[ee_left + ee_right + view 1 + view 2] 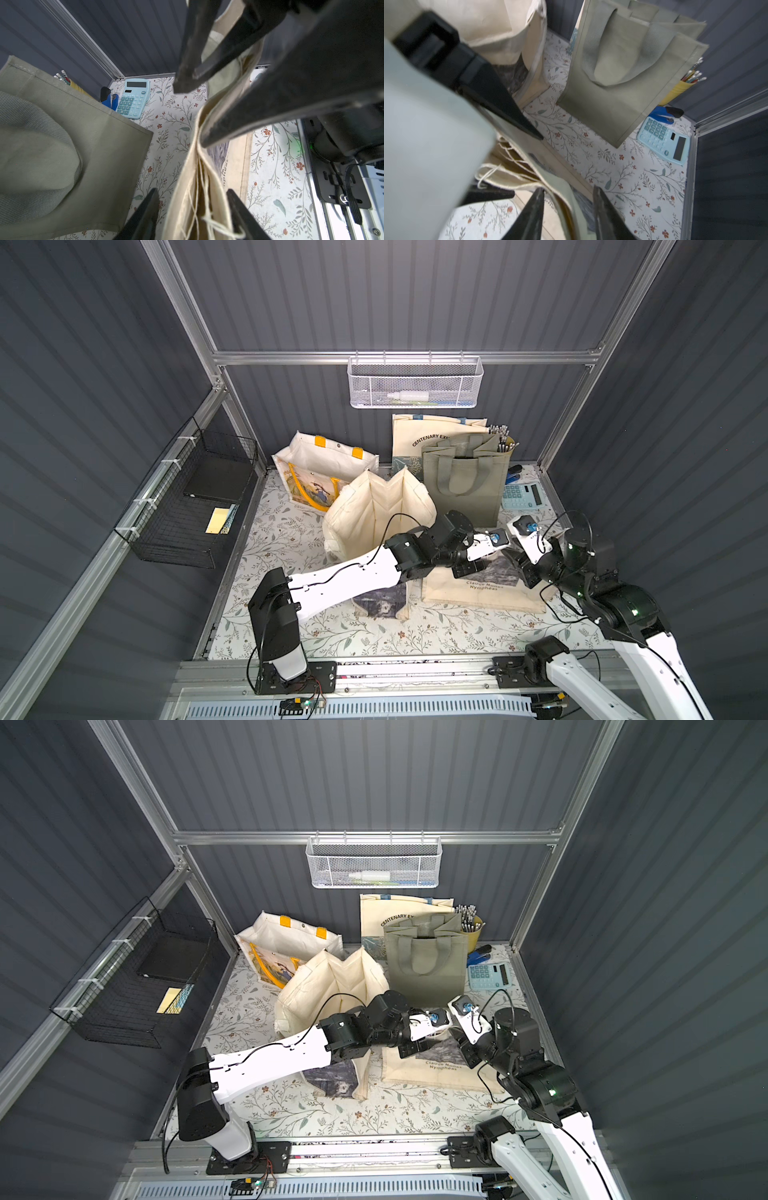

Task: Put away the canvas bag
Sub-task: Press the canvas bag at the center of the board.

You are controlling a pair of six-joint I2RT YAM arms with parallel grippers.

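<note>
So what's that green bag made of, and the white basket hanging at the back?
Green bag: probably matte woven cloth, judging by stitched hems and ribbed handles. White basket: likely white-painted metal mesh; tiny holes show a bottle inside.

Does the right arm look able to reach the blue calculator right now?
Probably yes: only bare floral mat lies between the right pincer and the calculator, with the green bag standing beside that path. Cloth of the canvas bag does sit between its jaws, though.

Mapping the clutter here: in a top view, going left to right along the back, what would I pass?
Black wire basket, white canvas bag with yellow handles, olive-green fabric tote, light blue calculator.
</note>
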